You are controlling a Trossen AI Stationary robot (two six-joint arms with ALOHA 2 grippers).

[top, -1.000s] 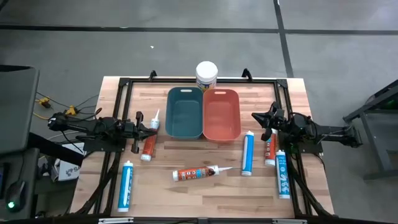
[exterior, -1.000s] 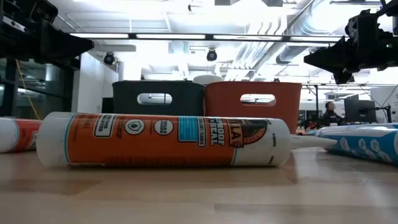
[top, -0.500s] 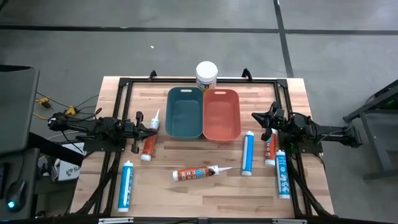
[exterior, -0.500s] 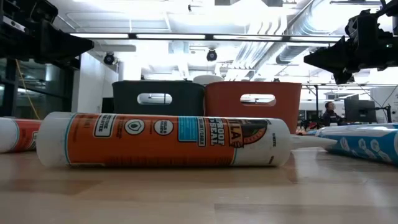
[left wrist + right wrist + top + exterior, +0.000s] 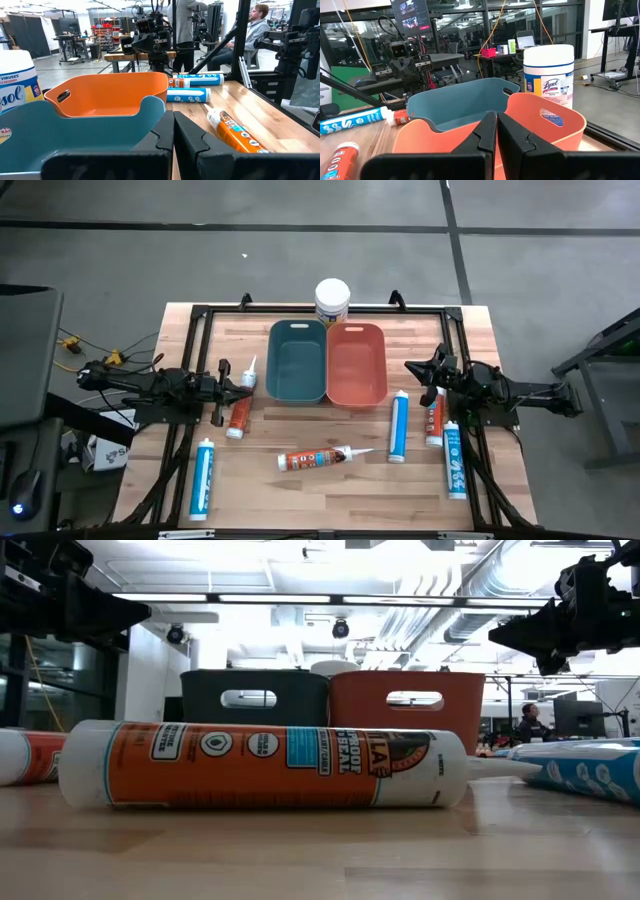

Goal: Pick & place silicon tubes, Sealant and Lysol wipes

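The Lysol wipes point(image 5: 332, 299) are a short, fat, round can with a wide white lid and a white and blue label. In the right wrist view the label shows the word Lysol in blue point(image 5: 549, 75). The can stands up straight at the 12 o'clock edge of the wooden table point(image 5: 330, 485), just behind the spot where two bins meet.

The teal bin point(image 5: 297, 359) and the orange bin point(image 5: 357, 362) sit side by side, touching, with the teal one on the 9 o'clock side.

Six long, thin tubes lie flat on the table. An orange and white sealant tube point(image 5: 315, 458) lies at 6 o'clock from the bins, with its nozzle pointing toward 3 o'clock. At about 4 o'clock from the bins lie a blue and white tube point(image 5: 398, 426), an orange tube point(image 5: 435, 418) and another blue and white tube point(image 5: 454, 461). At about 8 o'clock from the bins lie an orange tube point(image 5: 240, 412), with its nozzle toward 12 o'clock, and a blue and white tube point(image 5: 203, 479) farther toward 6 o'clock.

The left gripper point(image 5: 247, 383) hangs at the 9 o'clock side of the teal bin, just above the orange tube there. Its fingers point(image 5: 159, 136) are pressed together and hold nothing.

The right gripper point(image 5: 412, 367) hangs at the 3 o'clock side of the orange bin. Its fingers point(image 5: 484, 132) are also pressed together and hold nothing.
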